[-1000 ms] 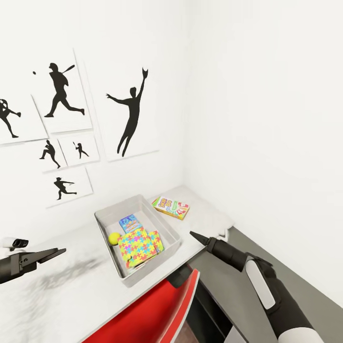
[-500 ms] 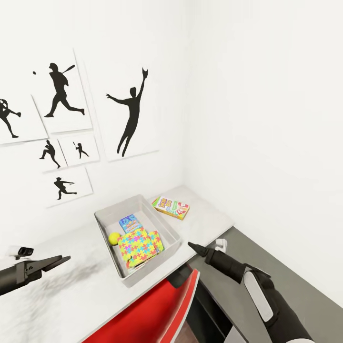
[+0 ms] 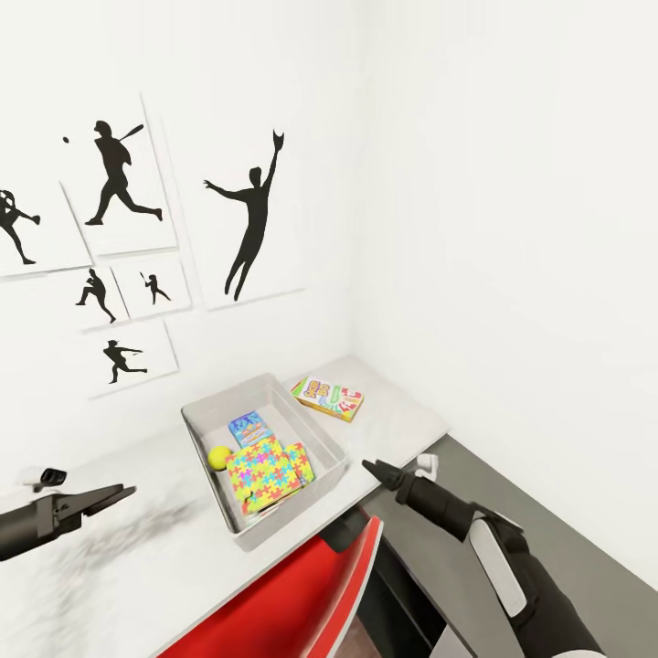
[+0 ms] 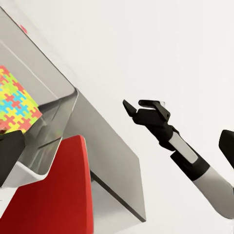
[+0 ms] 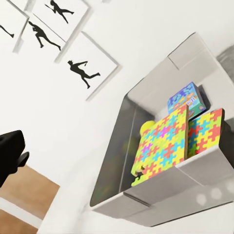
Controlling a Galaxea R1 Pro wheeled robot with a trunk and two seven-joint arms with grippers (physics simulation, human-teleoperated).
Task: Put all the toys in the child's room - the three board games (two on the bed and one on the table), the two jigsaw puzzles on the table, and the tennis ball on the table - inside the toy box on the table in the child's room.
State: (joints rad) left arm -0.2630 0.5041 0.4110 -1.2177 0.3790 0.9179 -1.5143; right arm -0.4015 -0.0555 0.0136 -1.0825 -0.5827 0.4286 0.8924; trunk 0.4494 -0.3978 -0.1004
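The light grey toy box stands on the table below the silhouette pictures. Inside it lie a blue board game, the tennis ball and two jigsaw puzzles, one leaning on the other. A green-red-yellow board game lies flat on the table just right of the box. My left gripper hovers open over the table left of the box. My right gripper hangs open off the box's right front corner, clear of it. The right wrist view looks into the toy box at the puzzles.
A red chair back stands against the table's front edge below the box. The lower dark grey desk section runs along the right wall under my right arm. White walls close the corner behind the table.
Both grippers have sunk a little. The right one has drifted slightly down and towards me. The toys and the box have not moved.
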